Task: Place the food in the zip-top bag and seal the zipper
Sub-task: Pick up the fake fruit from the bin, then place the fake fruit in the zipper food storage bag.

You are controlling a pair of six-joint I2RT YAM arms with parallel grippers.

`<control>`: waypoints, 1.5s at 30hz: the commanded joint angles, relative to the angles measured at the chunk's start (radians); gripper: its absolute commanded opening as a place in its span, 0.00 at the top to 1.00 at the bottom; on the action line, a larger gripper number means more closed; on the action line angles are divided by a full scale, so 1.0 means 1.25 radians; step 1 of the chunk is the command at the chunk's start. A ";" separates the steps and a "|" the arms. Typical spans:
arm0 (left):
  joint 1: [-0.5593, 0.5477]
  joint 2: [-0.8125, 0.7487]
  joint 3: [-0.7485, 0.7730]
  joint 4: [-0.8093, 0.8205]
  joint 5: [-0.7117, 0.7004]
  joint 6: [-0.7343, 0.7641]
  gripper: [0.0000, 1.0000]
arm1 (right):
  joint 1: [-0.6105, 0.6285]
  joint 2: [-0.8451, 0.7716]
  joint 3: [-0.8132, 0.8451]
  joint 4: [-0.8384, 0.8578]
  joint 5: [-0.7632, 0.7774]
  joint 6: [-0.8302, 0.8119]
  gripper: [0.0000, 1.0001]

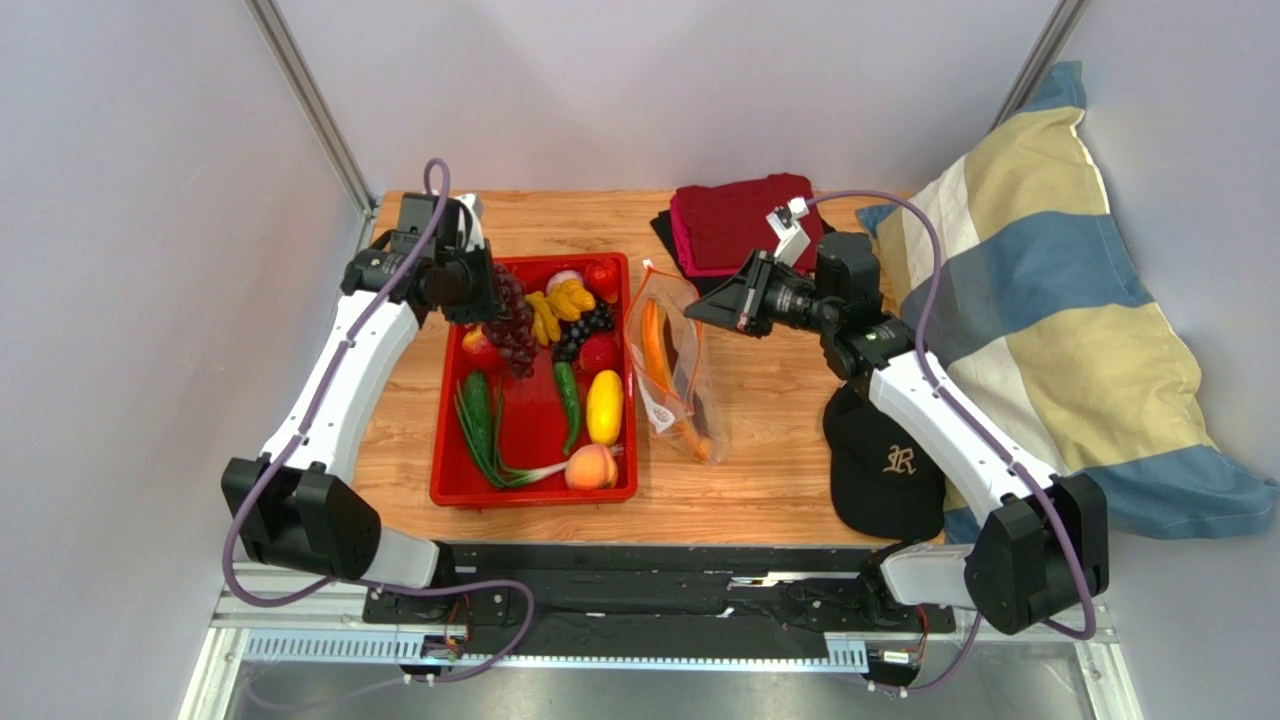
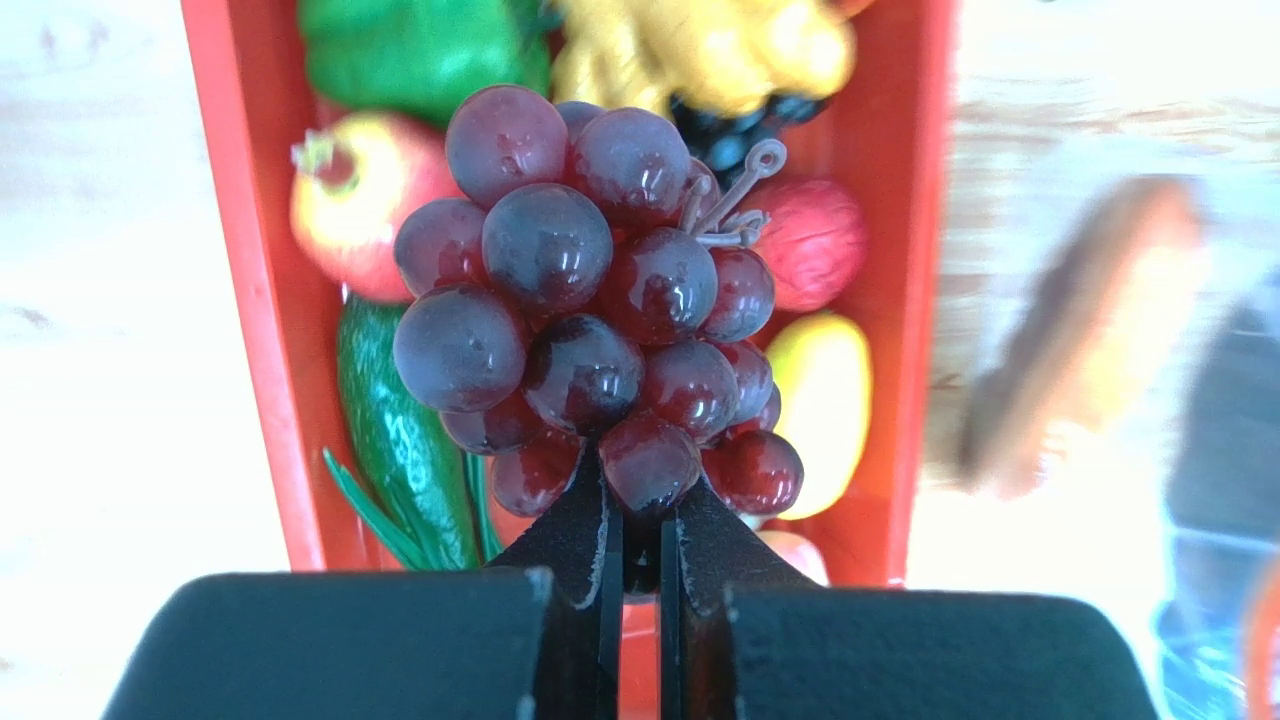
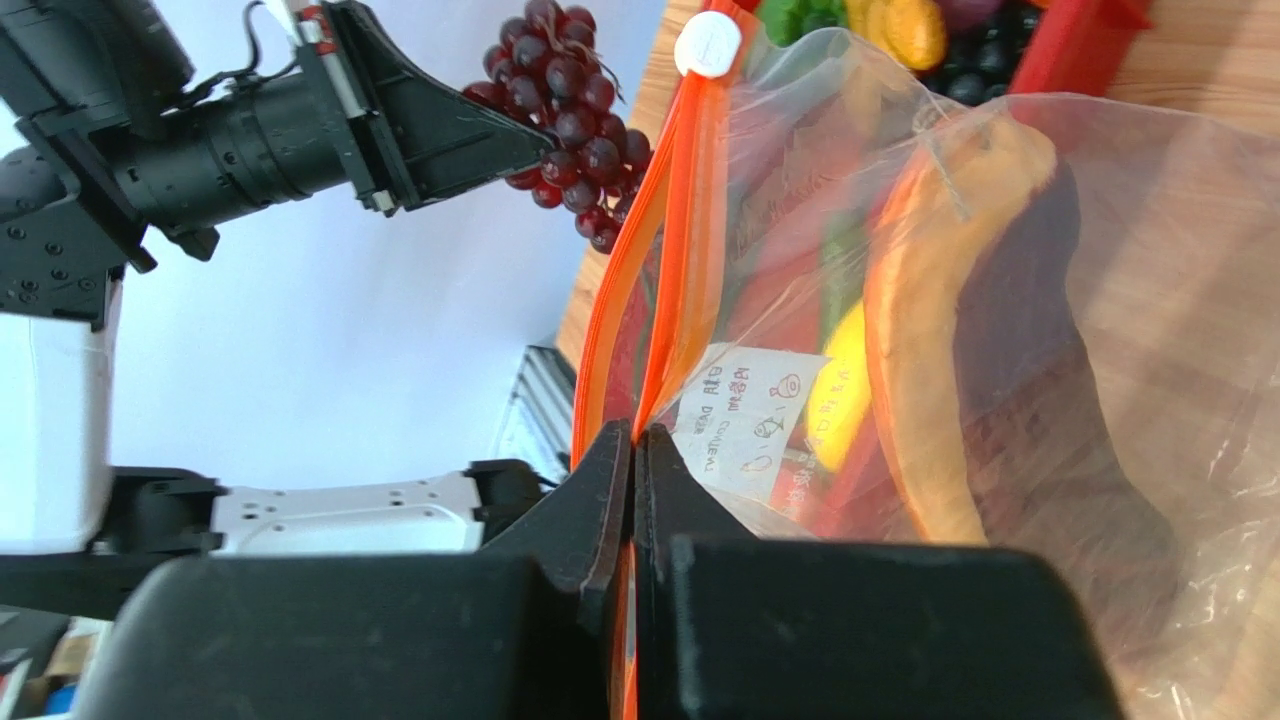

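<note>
We are holding the grapes [image 2: 601, 315] with our left end effector [image 2: 639, 495], and its two fingers are pressing together on the upper side of the bunch. The bunch is hanging in the air over the 12 o'clock half of the red tray [image 1: 445, 435], not touching the food under it. In the tray a lemon [image 1: 604, 405], a peach [image 1: 591, 468], a green chili [image 1: 568, 402], a cucumber [image 1: 476, 405] and bananas [image 1: 568, 305] are lying.

Our right end effector [image 3: 631, 450] is clamped on the zipper [image 3: 684, 195] of the bag [image 3: 1052, 225], and we are keeping this edge raised. In the right wrist view the two orange strips are standing a little apart between our fingers and the white slider [image 3: 706, 42]. The bag is resting on the counter [image 1: 766, 420] at 3 o'clock from the tray, just beside it. A long orange food piece [image 3: 917, 345] is lying inside the bag.

A black cap [image 1: 887, 465] is sitting at 4 o'clock from the bag, dark red cloths [image 1: 736, 218] are lying at 1 o'clock, and a striped pillow [image 1: 1037, 315] is leaning at the 3 o'clock side of the counter.
</note>
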 commanded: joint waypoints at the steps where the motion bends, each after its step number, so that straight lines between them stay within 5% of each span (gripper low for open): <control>1: -0.023 -0.058 0.117 0.026 0.043 0.049 1.00 | -0.003 0.018 0.038 0.130 -0.049 0.104 1.00; 16: -0.288 -0.044 0.266 0.171 0.102 0.048 1.00 | -0.038 0.091 0.010 0.098 -0.059 0.032 1.00; 30: -0.324 0.060 0.251 0.285 0.173 -0.152 1.00 | -0.043 0.085 0.002 0.118 -0.076 0.053 1.00; 39: -0.326 0.109 0.090 0.272 0.215 -0.257 1.00 | -0.059 0.068 -0.017 0.196 -0.100 0.123 1.00; 45: -0.362 0.153 0.094 0.250 0.239 -0.213 1.00 | -0.059 0.071 -0.022 0.259 -0.115 0.175 1.00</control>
